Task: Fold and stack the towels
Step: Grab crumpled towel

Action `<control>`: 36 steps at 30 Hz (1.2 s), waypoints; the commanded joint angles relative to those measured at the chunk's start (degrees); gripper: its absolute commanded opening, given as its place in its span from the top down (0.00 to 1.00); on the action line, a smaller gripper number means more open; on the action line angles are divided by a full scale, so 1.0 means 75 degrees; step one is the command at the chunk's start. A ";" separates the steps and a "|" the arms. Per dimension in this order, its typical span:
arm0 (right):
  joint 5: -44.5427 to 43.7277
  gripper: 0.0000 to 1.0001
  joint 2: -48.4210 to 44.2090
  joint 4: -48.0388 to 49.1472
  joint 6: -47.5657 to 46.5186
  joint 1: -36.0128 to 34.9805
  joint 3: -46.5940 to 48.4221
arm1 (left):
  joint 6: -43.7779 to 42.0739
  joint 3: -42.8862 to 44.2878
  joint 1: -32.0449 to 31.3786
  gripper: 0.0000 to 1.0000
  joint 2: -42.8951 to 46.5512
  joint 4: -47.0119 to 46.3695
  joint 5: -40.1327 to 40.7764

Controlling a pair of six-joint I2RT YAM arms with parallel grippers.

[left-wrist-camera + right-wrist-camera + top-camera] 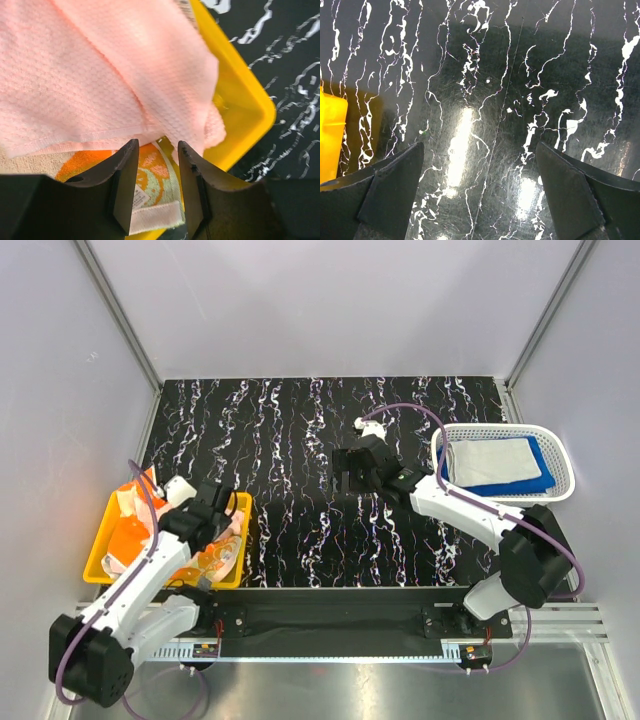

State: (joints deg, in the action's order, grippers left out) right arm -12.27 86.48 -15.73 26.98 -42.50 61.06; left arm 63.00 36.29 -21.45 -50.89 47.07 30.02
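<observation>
Fetching the next towel seems the step in hand: the left gripper [157, 145], jaws parted and empty, hangs at the pink towel [100, 75] heaped in the yellow bin [245, 100], perhaps touching it, while the right gripper [479, 147] gapes over the table [480, 75]; next, pinch a pink edge and lift.

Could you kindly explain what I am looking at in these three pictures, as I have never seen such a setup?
These are two robot arms bolted to a black marbled table, each ending in a two-finger gripper. The wide picture looks down from above; the other two come from wrist cameras. The left gripper, open and empty, hangs over a yellow bin holding a pink towel and an orange patterned towel. The right gripper hangs open above the table. At the right, a white basket holds an off-white towel on a blue towel.
</observation>
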 commanded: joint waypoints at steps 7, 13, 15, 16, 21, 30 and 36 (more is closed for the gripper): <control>0.0171 0.00 -0.0315 0.0456 -0.0387 -0.0017 -0.0160 | 0.0459 -0.0081 0.0329 0.54 -0.1417 -0.1434 -0.0264; 0.0195 0.00 -0.0409 0.0456 -0.0480 -0.0017 -0.0266 | 0.0506 -0.0140 0.0400 0.61 -0.1652 -0.1634 -0.0276; 0.0230 0.00 -0.0432 0.0480 -0.0480 -0.0028 -0.0289 | 0.0471 -0.0198 0.0446 0.67 -0.1628 -0.1717 -0.0253; 0.0253 0.00 -0.0433 0.0480 -0.0480 -0.0017 -0.0289 | 0.0471 -0.0198 0.0458 0.68 -0.1640 -0.1752 -0.0230; 0.0265 0.00 -0.0526 0.0526 -0.0469 -0.0028 -0.0336 | 0.0249 -0.0199 0.0575 0.90 -0.1827 -0.1893 -0.0182; 0.0359 0.00 -0.0432 0.0550 -0.0457 -0.0017 -0.0360 | -0.0279 0.0106 0.0645 1.00 -0.0902 -0.1496 -0.0205; 0.0406 0.00 -0.0409 0.0562 -0.0445 -0.0029 -0.0336 | -0.0115 -0.0140 0.0645 1.00 -0.0387 -0.1588 -0.0627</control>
State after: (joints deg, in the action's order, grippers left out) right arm -9.74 84.58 -13.63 24.16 -42.50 58.57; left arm 62.46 35.11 -16.91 -55.96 36.53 26.79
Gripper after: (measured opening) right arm 0.994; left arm 0.011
